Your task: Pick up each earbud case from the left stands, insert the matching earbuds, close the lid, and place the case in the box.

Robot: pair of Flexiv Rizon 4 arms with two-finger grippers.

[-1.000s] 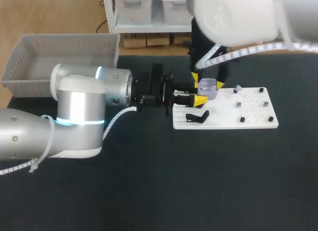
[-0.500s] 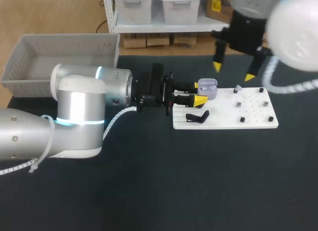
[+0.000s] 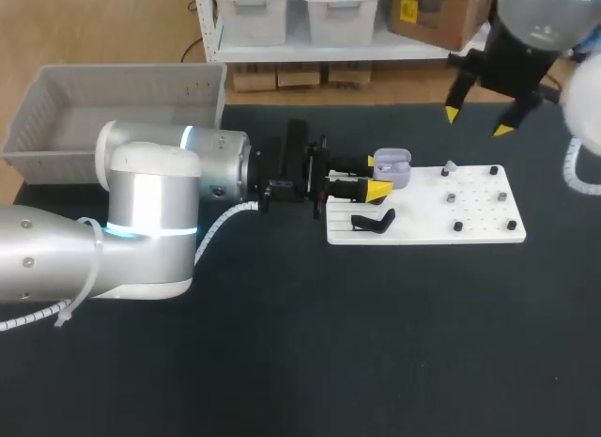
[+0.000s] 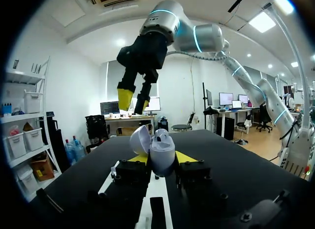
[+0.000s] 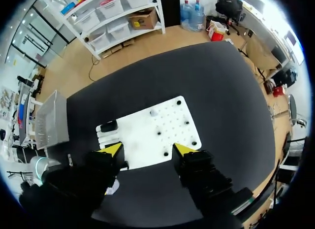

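Down close, the left arm [image 3: 150, 221] is lying low across the black table [image 3: 376, 362], stretching in from 9 o'clock. The left gripper [image 3: 376, 174] is pointing toward 3 o'clock. Its two yellow fingers are squeezing the case [image 3: 394, 166] from both sides, so it is holding the case tight. The case is pale purple and its lid [image 4: 139, 139] is standing open, tipped back. In the left wrist view the case is sitting right between the yellow tips. I cannot tell what is lying inside it.

The case is hanging at the 10 o'clock corner of the white board [image 3: 470, 232]. It is not touching the board. Little black pegs [image 3: 457, 226] are sticking up from the board. A black stand [image 3: 373, 221] is lying on it near 8 o'clock, just beside the left gripper. A small pale thing [image 3: 449, 167] is sitting near the board's far edge, at about 12 o'clock.

Farther back, the right gripper [image 3: 479, 120] is hanging high past the board's far edge, at about 1 o'clock. Its fingers are spreading wide and holding nothing. In the right wrist view it is looking straight down, with the board far under its tips.

Far off at the table's 10 o'clock corner, the grey box [image 3: 56, 127] is sitting well apart from the board.
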